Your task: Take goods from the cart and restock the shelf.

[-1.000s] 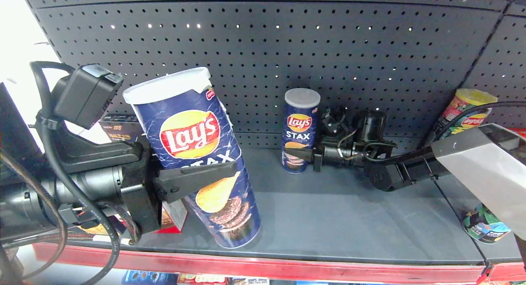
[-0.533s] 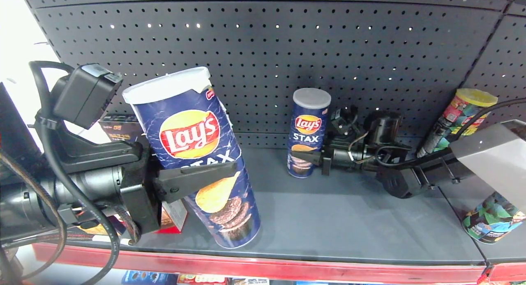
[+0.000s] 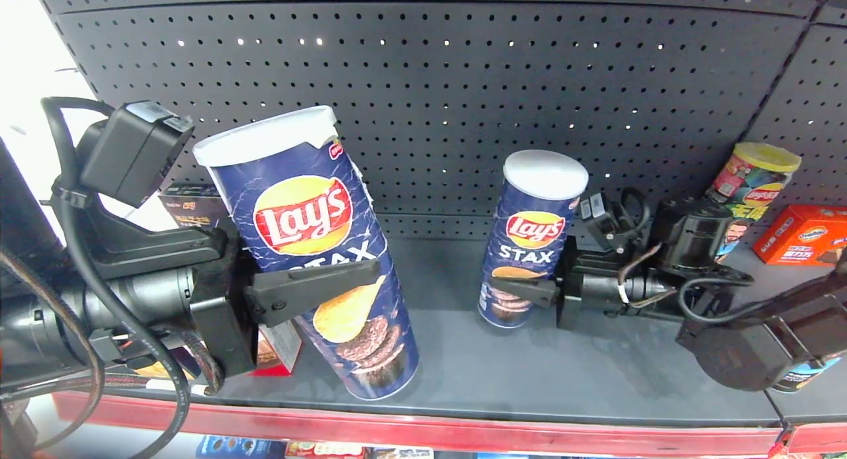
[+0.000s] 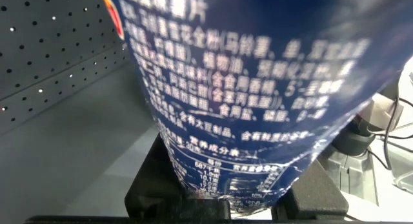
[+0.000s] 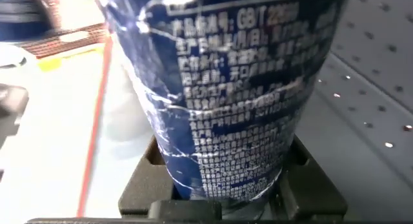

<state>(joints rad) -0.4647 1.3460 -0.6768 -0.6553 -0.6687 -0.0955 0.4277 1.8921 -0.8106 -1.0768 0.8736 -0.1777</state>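
Two blue chip cans with white lids are over the dark shelf (image 3: 582,373). The larger-looking can (image 3: 304,234) leans at the left, its base near the shelf's red front edge (image 3: 430,431). My left gripper (image 3: 344,280) is shut on its middle; in the left wrist view the can (image 4: 258,88) sits between the fingers of that gripper (image 4: 232,198). The second can (image 3: 533,241) tilts at mid-shelf, with my right gripper (image 3: 513,292) shut on its lower part. In the right wrist view this can (image 5: 226,88) is clamped in the gripper (image 5: 226,195).
A perforated back panel (image 3: 463,82) closes the shelf. A yellow-lidded can (image 3: 751,178) and an orange box (image 3: 804,234) stand at the right. A red box (image 3: 278,350) and a dark box (image 3: 188,204) lie behind my left arm. Open shelf floor lies between the two cans.
My right gripper has carried its can rightward and away from the back panel, and the can tilts more. The left arm and its can have barely moved.
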